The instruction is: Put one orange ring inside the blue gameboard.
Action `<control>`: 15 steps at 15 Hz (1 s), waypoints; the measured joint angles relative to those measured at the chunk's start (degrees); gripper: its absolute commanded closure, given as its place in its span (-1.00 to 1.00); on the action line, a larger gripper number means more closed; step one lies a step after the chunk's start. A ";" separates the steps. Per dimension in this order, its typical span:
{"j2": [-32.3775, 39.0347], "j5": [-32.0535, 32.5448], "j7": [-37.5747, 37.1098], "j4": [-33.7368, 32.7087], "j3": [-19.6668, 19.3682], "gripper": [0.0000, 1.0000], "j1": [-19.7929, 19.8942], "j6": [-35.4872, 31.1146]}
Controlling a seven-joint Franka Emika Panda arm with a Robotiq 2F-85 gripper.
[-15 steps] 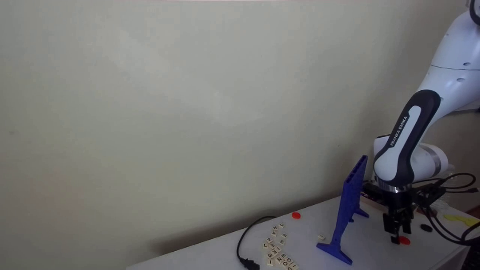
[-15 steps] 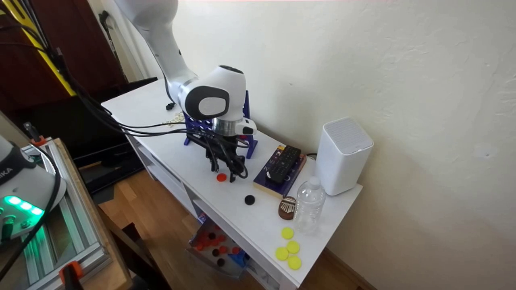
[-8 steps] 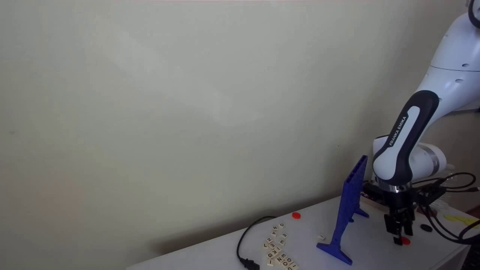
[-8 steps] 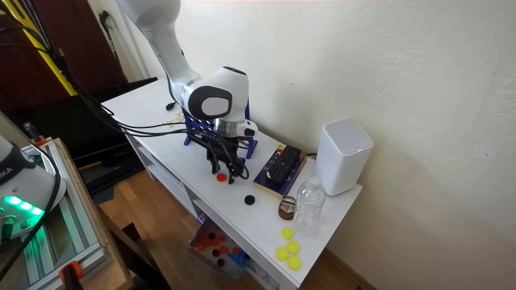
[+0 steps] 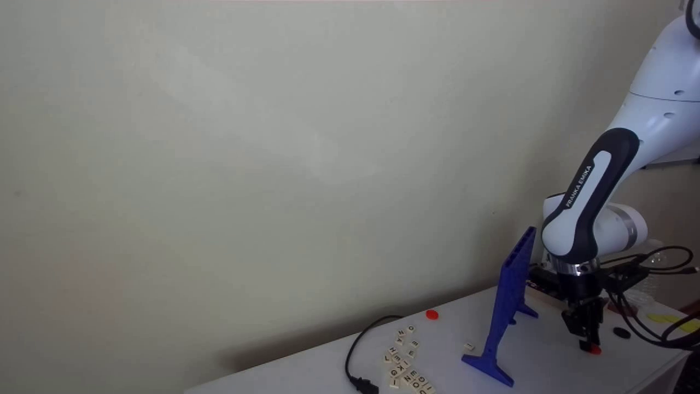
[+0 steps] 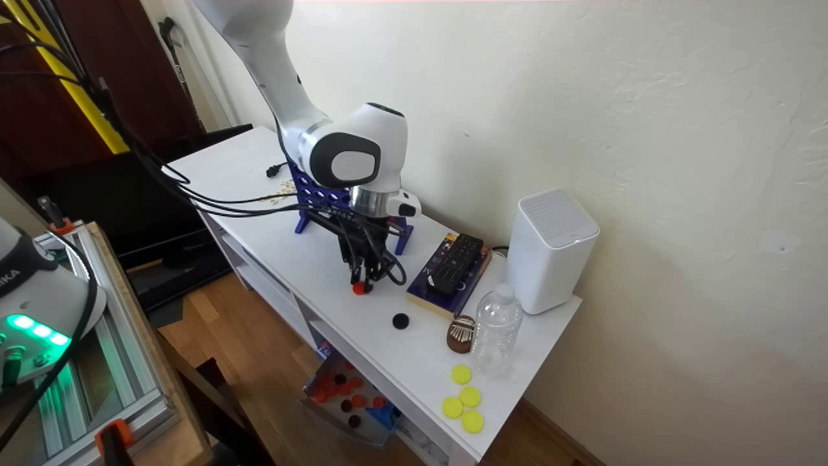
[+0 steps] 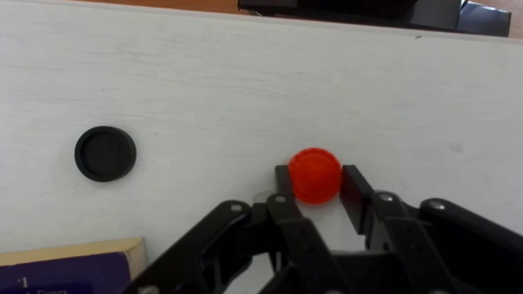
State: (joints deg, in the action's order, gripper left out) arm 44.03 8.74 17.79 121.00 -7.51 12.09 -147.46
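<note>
Hand (image 7: 318,181): closed in a pinch on the ring (image 7: 314,175), a fingertip at either side of its rim, pointing down over the desk (image 6: 420,369).
Ring: between the fingertips, its face showing in the wrist view; well in from either end, nearer the front edge than the wall edge. Whether it touches the desk cannot be told.
Ring's step: judged to be the grasp, with lift, carry and drop to come.
Ring to board (image 5: 511,290): from the hand, the board lies near but apart, towards the end with the tiles (image 5: 401,368), its top well above the fingertips.
Board: upright on two feet, long axis slantwise across the desk, one foot close to the wall edge, the other out towards the front edge.
Board top: slots show along it in an exterior view. Likely call: raise the ring over that top, turn it on edge and parallel to the board, then let go. Dropped flat, it would probably lie across the slots.
Black disc (image 7: 105,154): apart from the ring, towards the end with the box (image 6: 551,252).
Book (image 7: 65,271): by the wall edge, between board and box, a remote (image 6: 456,264) on it.
Box: at the wall-edge corner, a bottle (image 6: 497,330) near it.
Yellow discs (image 6: 470,397): by the front-edge corner of that end.
Tiles: beyond the board from the hand.
Spare ring (image 5: 432,314): beyond it too, at the wall edge.
</note>
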 measured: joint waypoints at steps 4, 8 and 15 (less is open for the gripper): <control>0.05 0.00 0.04 -0.15 0.02 0.80 0.00 0.26; -0.05 0.00 0.67 0.04 0.07 0.80 0.09 0.15; -4.56 0.00 1.99 7.89 1.05 0.80 1.66 -8.96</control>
State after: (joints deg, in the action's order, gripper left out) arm 39.47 8.74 19.78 128.89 -6.45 13.74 -156.42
